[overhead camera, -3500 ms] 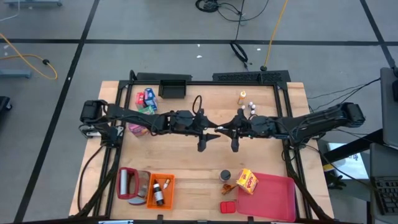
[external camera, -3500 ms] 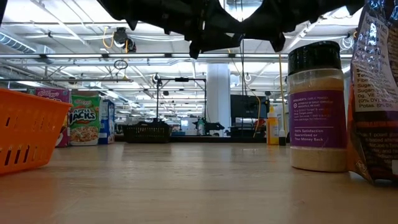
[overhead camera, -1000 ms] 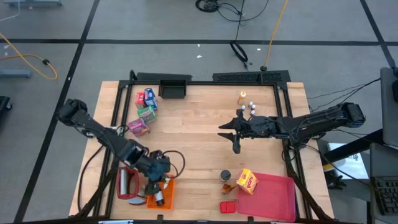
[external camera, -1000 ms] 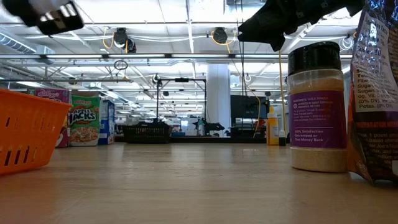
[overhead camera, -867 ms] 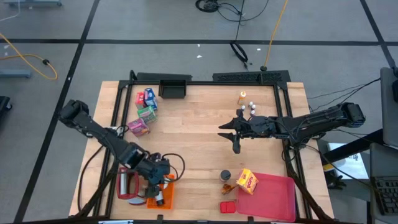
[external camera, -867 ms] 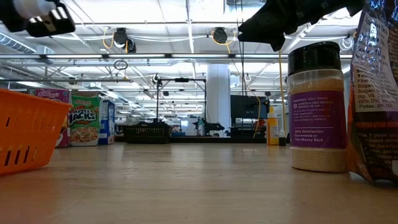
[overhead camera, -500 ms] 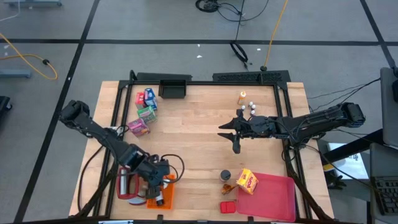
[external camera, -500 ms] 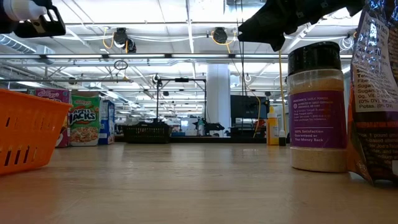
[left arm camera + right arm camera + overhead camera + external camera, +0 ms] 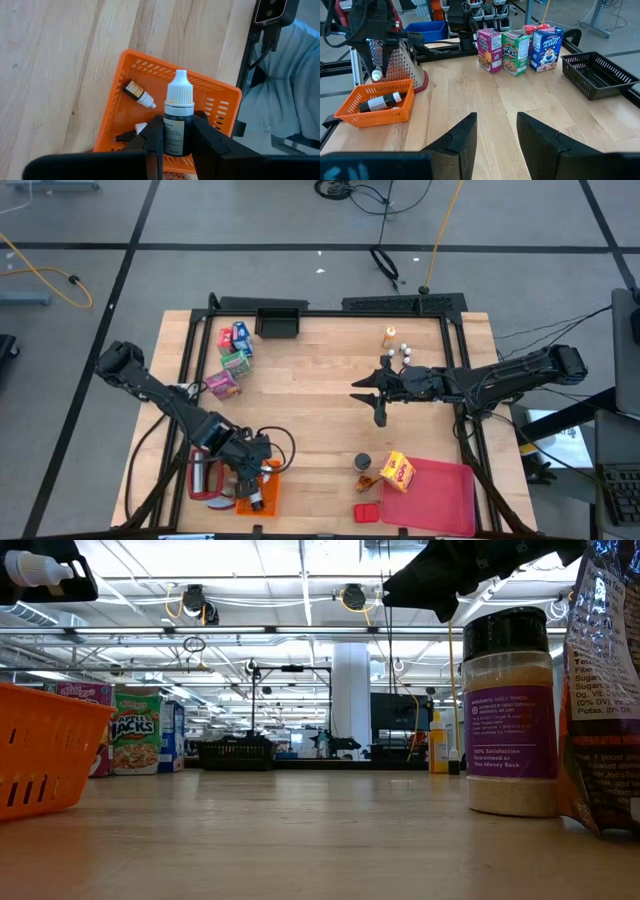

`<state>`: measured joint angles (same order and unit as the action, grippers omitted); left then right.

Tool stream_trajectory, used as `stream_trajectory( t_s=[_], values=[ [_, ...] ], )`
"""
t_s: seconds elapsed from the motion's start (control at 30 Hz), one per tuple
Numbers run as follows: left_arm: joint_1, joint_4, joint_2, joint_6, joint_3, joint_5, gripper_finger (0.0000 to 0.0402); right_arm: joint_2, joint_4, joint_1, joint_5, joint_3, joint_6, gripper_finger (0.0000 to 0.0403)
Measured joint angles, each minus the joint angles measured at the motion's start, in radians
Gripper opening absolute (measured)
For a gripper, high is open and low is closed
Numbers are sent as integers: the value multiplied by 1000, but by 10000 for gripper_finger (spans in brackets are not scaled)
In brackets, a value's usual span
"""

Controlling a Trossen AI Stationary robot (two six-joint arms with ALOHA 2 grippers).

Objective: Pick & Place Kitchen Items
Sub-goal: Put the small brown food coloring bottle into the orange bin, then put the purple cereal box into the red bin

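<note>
Left gripper (image 9: 177,137), bottle (image 9: 178,122) above crate (image 9: 220,100).

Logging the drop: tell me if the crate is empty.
Not empty. A small bottle lies in the orange crate; the left pincer holds another bottle above it.

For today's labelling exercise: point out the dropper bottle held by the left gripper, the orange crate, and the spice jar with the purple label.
dropper bottle (image 9: 178,127), left wrist view, on its dark body.
orange crate (image 9: 227,97), left wrist view, on its slotted wall.
spice jar (image 9: 511,745), low view, on its purple label.
</note>
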<state>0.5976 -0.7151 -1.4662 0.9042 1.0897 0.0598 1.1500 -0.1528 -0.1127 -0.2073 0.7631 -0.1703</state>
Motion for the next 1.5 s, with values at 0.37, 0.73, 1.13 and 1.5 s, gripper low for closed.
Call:
stream_trajectory(
  t_s=[0.37, 0.73, 1.13, 1.5],
  values=[
    [0, 0, 0, 17, 0, 0, 161, 0, 0, 0, 0, 0, 0, 130],
    [-52, -77, 0, 19, 0, -125, 176, 0, 0, 0, 0, 0, 4, 130],
    [-235, -309, 17, 17, 0, -174, 147, 0, 0, 0, 0, 0, 4, 130],
    [-385, -617, 117, 7, 0, -298, 147, 0, 6, 0, 0, 0, 4, 130]
  ],
)
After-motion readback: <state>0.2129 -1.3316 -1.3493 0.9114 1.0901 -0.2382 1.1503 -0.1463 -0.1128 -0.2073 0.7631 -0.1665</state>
